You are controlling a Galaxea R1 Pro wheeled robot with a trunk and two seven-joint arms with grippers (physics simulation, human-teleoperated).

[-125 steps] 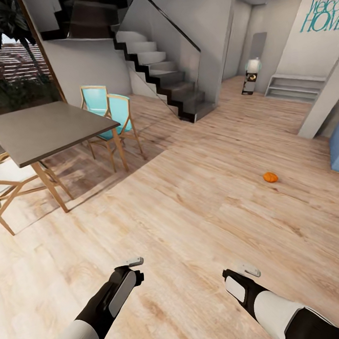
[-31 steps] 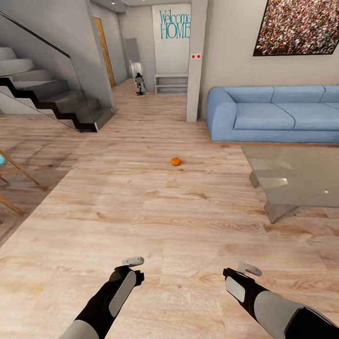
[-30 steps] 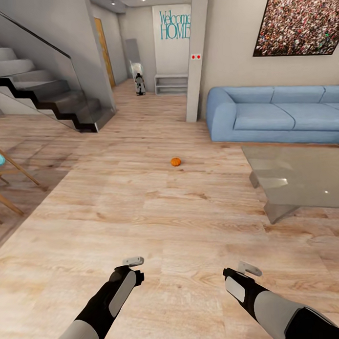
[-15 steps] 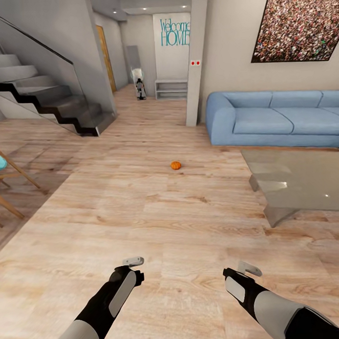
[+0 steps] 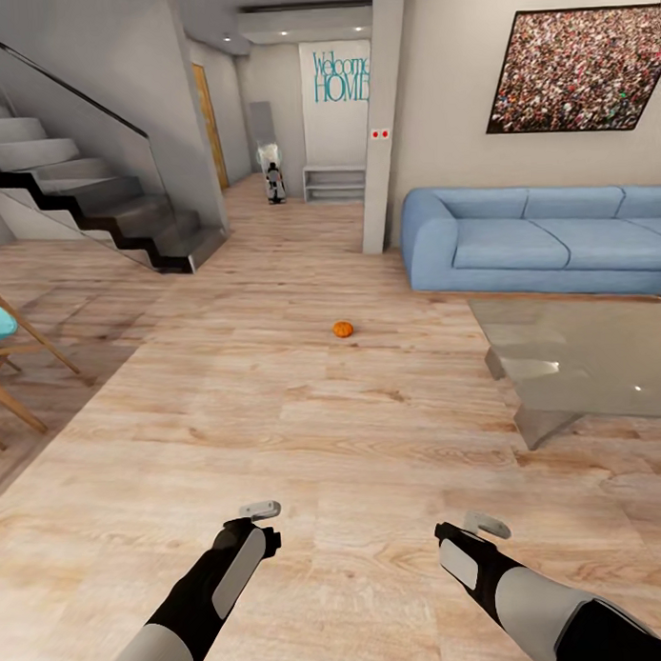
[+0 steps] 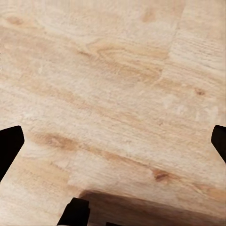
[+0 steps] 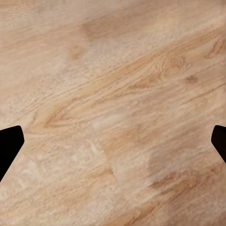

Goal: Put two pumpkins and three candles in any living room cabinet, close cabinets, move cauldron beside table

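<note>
On far wall, teal "Welcome HOME" lettering (image 5: 341, 77), pumpkin (image 5: 343, 329) on floor

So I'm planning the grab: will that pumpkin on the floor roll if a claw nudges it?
Probably. The pumpkin looks round and sits free on smooth wood floor, so a sideways nudge could roll it. It looks small, so likely light. A ribbed rind may help the grip.

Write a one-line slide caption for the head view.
Robot faces a small orange pumpkin lying on the wood floor, with a blue sofa and glossy coffee table to its right.
</note>
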